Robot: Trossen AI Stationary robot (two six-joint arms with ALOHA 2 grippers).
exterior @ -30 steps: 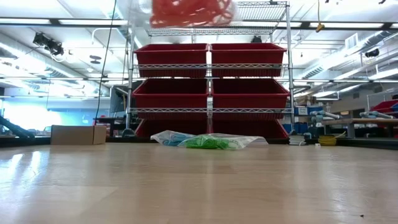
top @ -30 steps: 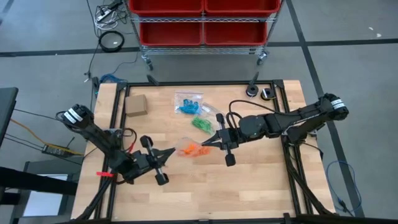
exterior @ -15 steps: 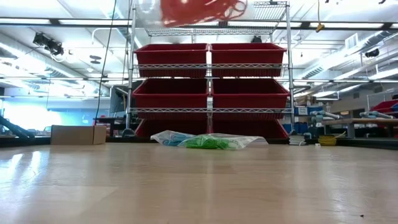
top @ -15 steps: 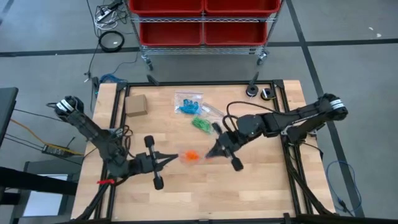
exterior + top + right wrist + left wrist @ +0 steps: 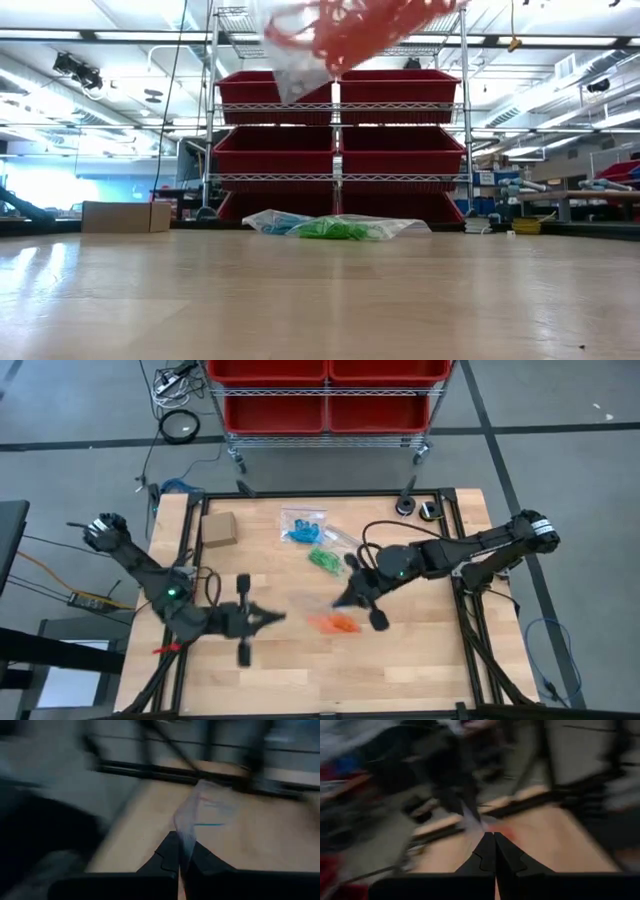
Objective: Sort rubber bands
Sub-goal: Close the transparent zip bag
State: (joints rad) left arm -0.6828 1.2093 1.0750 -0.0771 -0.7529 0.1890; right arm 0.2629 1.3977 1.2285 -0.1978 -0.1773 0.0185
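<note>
The orange rubber bands (image 5: pixel 333 623) show as a loose bright tangle of thin loops inside a clear plastic bag (image 5: pixel 292 70). In the low view they hang at the top centre of the frame, high above the table (image 5: pixel 400 670), spilling toward the upper right of the tilted bag. In the high view the orange clump sits just below the middle of the frame.

More bands lie bagged on the table: a green bunch (image 5: pixel 322 559) at the frame's centre and a blue bunch (image 5: pixel 301 530) just above and left of it, each in its own clear bag. A small tan cardboard box (image 5: pixel 218 528) rests toward the upper left of the tabletop. No writing or label can be read on anything.

The right gripper (image 5: pixel 343 598) sits just above and right of the orange clump, its fingers pressed together on a fold of the clear bag, which its wrist view shows rising from between the tips. The left gripper (image 5: pixel 281 617) lies to the left of the clump, apart from it, fingers fully closed; whether it pinches the bag's edge cannot be told from the blurred wrist view.
</note>
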